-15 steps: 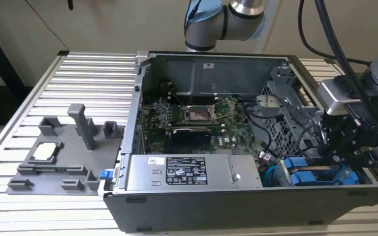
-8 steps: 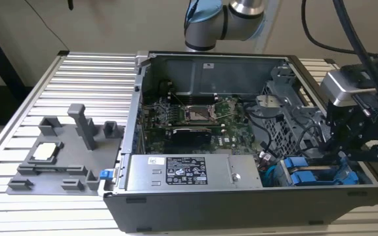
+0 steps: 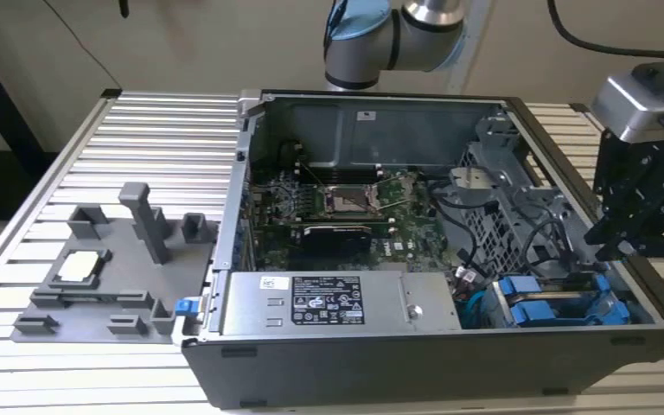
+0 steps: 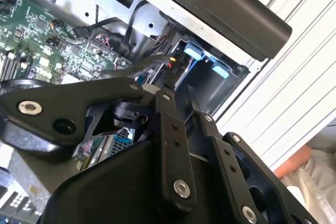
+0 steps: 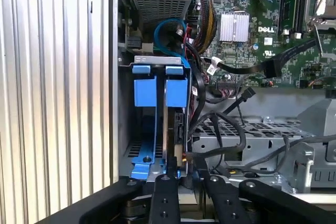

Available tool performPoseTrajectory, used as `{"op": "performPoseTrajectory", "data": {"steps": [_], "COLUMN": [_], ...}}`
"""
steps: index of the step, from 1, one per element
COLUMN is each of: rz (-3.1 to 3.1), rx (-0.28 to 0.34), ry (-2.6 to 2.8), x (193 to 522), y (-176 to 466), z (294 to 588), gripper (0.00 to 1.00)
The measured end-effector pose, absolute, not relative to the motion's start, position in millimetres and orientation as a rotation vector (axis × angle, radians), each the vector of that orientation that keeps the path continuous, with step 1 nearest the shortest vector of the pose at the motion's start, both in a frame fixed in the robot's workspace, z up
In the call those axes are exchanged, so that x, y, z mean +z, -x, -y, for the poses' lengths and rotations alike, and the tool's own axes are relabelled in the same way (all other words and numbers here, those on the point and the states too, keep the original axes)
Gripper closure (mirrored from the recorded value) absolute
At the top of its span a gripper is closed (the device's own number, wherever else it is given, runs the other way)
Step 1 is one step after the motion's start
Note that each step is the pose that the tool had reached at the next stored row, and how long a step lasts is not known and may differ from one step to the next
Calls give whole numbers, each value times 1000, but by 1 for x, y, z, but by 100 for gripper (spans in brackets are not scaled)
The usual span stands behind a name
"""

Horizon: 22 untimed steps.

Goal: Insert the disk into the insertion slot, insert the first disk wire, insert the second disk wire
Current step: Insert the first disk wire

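The disk (image 5: 174, 129) sits in its bright blue carrier frame (image 5: 176, 85), pushed into the insertion slot of the grey drive cage (image 5: 157, 60). In the exterior view the blue frames (image 3: 534, 303) lie at the case's front right corner. A black disk wire ends in a small connector (image 5: 181, 156) right at the disk's rear end. A second black connector (image 5: 247, 94) hangs loose over the cage. My gripper (image 5: 185, 170) (image 4: 176, 90) (image 3: 615, 246) hovers just above the disk's rear end. It is open by a narrow gap, and I see nothing between its fingers.
An empty blue-ended carrier (image 5: 144, 90) fills the bay beside the disk. The grey power-supply box (image 3: 332, 303) lies along the case front and the motherboard (image 3: 355, 207) behind it. Cables crowd the perforated cage (image 5: 252, 129). A grey fixture (image 3: 101, 277) stands on the slatted table.
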<state>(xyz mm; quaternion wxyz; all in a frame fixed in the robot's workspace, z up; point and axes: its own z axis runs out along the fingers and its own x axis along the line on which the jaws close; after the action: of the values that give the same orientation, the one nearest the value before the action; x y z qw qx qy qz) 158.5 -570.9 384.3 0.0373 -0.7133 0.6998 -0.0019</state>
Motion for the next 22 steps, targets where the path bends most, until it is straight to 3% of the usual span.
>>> {"op": "performPoseTrajectory", "data": {"steps": [8, 22], "rz": [-2149, -2154], "rx": [-6, -6], "ry": [2189, 2184], "x": [386, 386], "y": [-158, -154], "z": [569, 538], "gripper": [73, 73]}}
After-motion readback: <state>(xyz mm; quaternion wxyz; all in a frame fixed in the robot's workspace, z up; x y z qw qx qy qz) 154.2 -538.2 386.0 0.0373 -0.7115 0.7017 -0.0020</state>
